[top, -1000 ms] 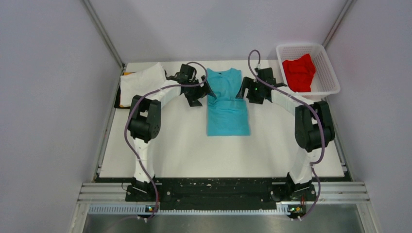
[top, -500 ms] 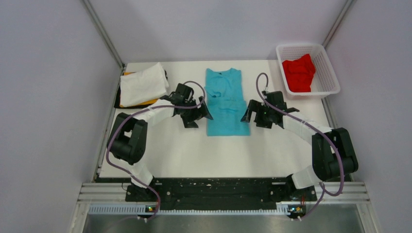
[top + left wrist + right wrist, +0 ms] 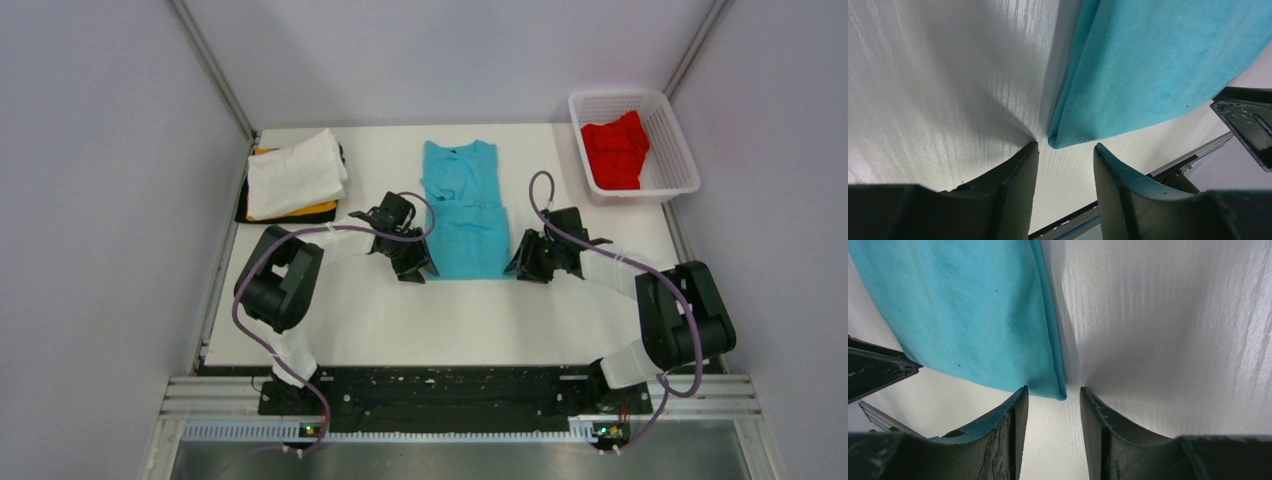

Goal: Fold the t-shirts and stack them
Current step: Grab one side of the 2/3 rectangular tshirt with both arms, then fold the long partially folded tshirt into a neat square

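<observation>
Left tool [image 3: 1065, 146] and right tool [image 3: 1052, 390] parted and empty, one at each near corner of the blue shirt [image 3: 462, 205], corner tip just between the fingers, shirt lying mid desk [image 3: 420, 320], long axis running near edge to far edge, both arms equally close.

Left hand [image 3: 1065, 146] low, angled inward, jaws apart; right hand [image 3: 1053, 388] same, mirrored.
</observation>
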{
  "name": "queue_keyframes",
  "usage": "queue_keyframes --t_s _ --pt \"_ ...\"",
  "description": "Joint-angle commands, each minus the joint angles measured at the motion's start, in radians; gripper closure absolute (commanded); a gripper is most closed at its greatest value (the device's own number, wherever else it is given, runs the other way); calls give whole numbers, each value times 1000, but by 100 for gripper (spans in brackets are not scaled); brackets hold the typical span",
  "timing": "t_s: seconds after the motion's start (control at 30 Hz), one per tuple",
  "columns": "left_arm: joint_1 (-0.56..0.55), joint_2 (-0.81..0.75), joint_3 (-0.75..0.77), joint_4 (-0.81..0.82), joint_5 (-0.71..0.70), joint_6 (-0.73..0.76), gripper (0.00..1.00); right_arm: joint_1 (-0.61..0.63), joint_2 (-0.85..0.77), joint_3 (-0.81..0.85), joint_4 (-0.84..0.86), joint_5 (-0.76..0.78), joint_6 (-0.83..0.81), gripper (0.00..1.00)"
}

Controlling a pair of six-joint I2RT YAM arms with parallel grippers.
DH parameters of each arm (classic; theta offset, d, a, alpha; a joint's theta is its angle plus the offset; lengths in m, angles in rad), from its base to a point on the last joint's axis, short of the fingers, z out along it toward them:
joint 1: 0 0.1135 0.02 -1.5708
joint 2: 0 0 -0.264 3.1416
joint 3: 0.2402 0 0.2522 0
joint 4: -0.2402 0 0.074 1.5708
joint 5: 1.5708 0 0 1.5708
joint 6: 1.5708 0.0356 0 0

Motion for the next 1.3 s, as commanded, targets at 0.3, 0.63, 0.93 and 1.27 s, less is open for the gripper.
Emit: queue_keyframes --t_s 0.3,0.63,0.93,1.27 --pt "-22 30 -48 104 -83 -34 100 -3 66 -15 40 -79 -36 100" --pt "-112 -256 -255 55 -113 -47 100 0 -144 -53 -252 -257 -78 100" --pt "-166 -557 -237 -54 -16 -81 100 1 -370 32 -497 -436 -61 100" --pt "6 -407 61 43 -58 47 100 -31 -255 278 -265 -291 -25 100"
